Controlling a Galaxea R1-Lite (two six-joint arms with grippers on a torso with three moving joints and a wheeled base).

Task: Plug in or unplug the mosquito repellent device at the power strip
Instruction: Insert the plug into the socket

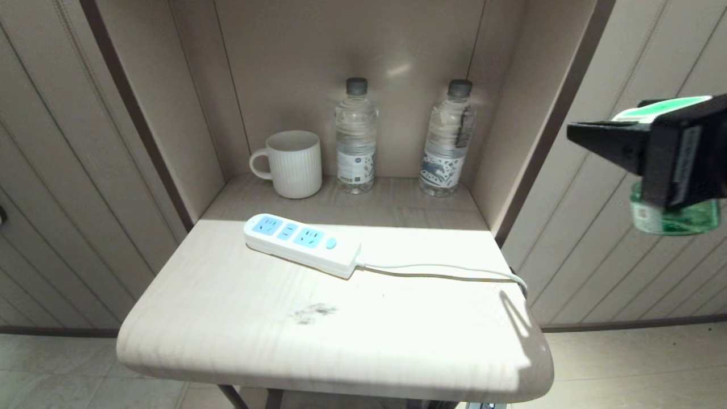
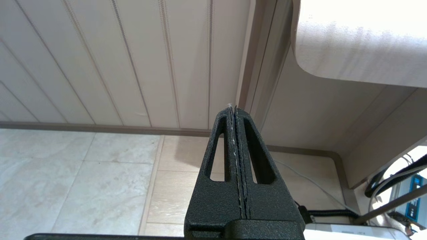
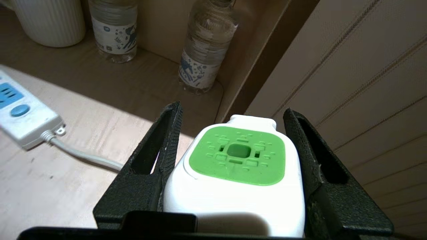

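Note:
My right gripper (image 1: 619, 136) hangs in the air off the table's right side, level with the alcove, shut on the mosquito repellent device (image 1: 676, 218). In the right wrist view the device's white head with its green top patch (image 3: 237, 160) fills the space between both fingers of that gripper (image 3: 232, 110). The power strip (image 1: 301, 244) lies flat on the table, far to the left of the device; its blue sockets are empty. Its button end and cord also show in the right wrist view (image 3: 20, 116). My left gripper (image 2: 232, 108) is shut and empty, parked low beside the table.
A white ribbed mug (image 1: 292, 163) and two clear water bottles (image 1: 355, 136) (image 1: 448, 139) stand at the back of the alcove. The strip's white cord (image 1: 443, 270) runs right and drops over the table's edge (image 1: 522, 284). Panelled walls flank the alcove.

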